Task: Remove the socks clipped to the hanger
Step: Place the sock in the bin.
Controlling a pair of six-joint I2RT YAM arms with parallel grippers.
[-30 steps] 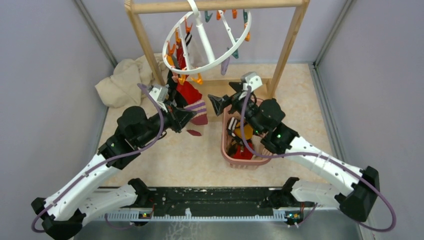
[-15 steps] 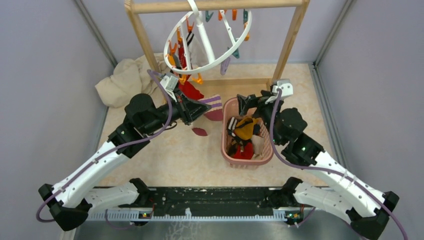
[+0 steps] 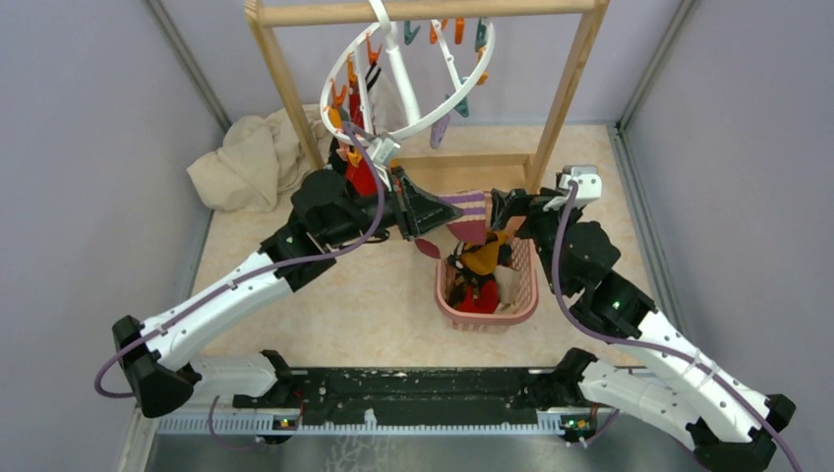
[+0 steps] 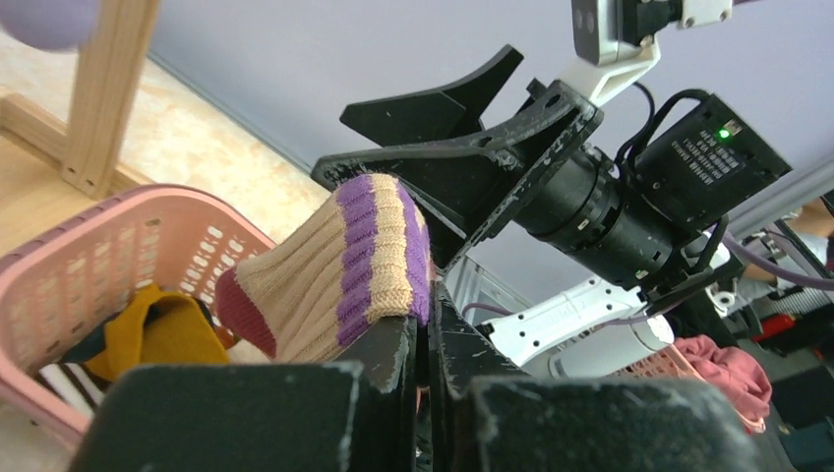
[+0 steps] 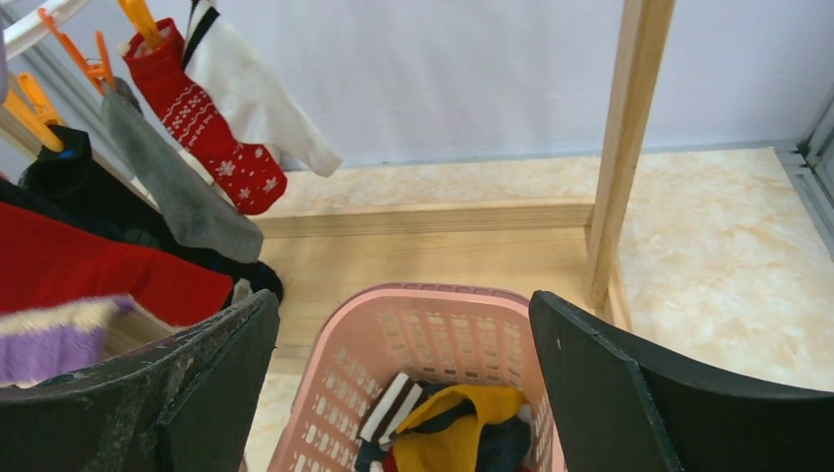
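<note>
Since the earlier frames the left arm has swung right, carrying a beige-and-purple striped knit sock from beside the round white plastic hanger to above the far rim of the pink lattice plastic basket. Left hand is clamped on the sock's striped end. Right hand stands wide apart, empty, just beside it.

Risks: the hands collide, being so close. Released now, the sock drapes on the rim or drops to the table, since it hangs near the edge.

Red patterned sock, grey sock and white sock stay clipped.

Writing: small print on the right wrist housing, illegible. No brands.
</note>
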